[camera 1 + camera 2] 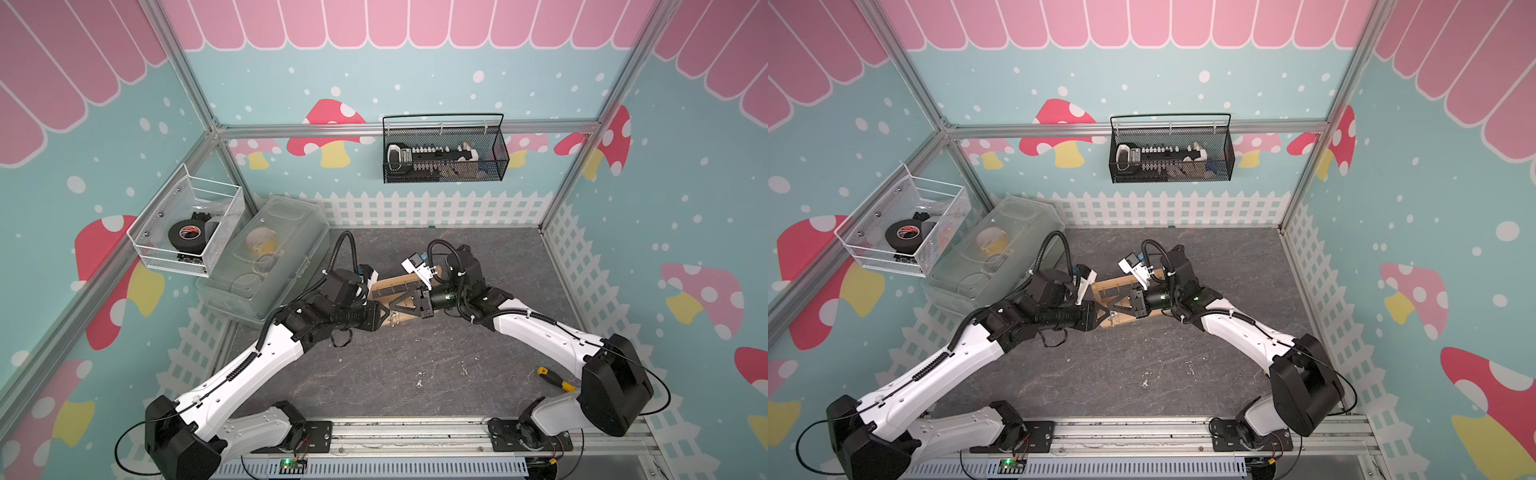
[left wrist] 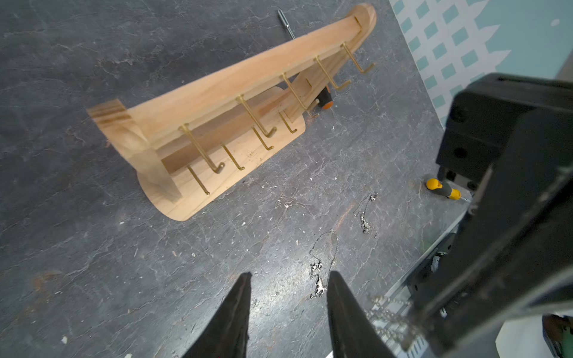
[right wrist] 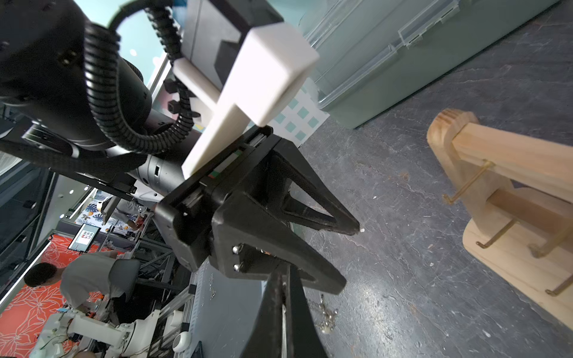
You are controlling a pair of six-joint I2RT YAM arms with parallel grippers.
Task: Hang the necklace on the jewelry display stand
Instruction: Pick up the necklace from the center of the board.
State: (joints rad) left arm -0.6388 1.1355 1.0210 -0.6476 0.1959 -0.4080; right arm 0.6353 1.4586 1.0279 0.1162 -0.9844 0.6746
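Pinching a necklace by its chain, the right gripper is closed tight. The chain dangles just beside the tips, prob. so a loop hangs free for a peg. Left gripper hovers abt half open, nothing between the fingers, facing the right one, likely to spread that loop. Jewelry display stand sits mid-table, toward the rear edge, pegs bare.

Count:
- 3 necklaces: 1 held, plus a loose necklace and a second loose necklace nearer the front edge.
- 5 top pegs; at least 4 lower pegs.
- 2 screwdrivers: yellow-handled screwdriver by the right edge, orange-tipped screwdriver behind the stand.
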